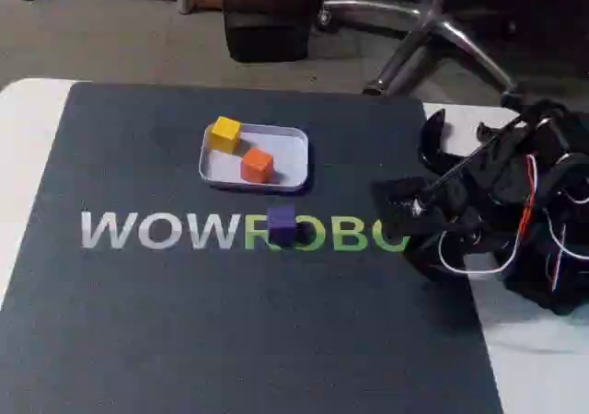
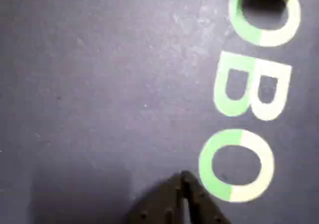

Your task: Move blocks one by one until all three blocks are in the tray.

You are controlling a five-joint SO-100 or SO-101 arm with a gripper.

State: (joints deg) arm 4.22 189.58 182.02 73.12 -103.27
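- The white tray (image 1: pixel 296 161) sits on the dark mat (image 1: pixel 184 322) in the fixed view, a shallow rectangle with rounded corners and a low, smooth rim
- Inside the tray, the yellow block (image 1: pixel 225 134) stands in the far left corner, a matte cube with crisp edges
- The orange block (image 1: pixel 257 166) is in the tray too, near the front rim, just right of the yellow one and apart from it
- The purple block (image 1: pixel 282 224) lies outside, on the mat just in front of the tray, sitting on the white and green lettering (image 1: pixel 175 231) printed across the mat; its dark face nearly blends into the surface
- Off to the right of the tray, well apart from it, the black arm (image 1: pixel 515 202) is folded low at the mat's edge, plastic links with red and white wires looped around them
- In the wrist view the gripper (image 2: pixel 183 176) points down at the mat, two black fingers with tips pressed together, clenched and grasping nothing
- The mat shows a fine grainy texture there, with flat green and pale letters beside the fingertips
- Beyond the table, a chrome chair base (image 1: pixel 433 37) gleams on the floor
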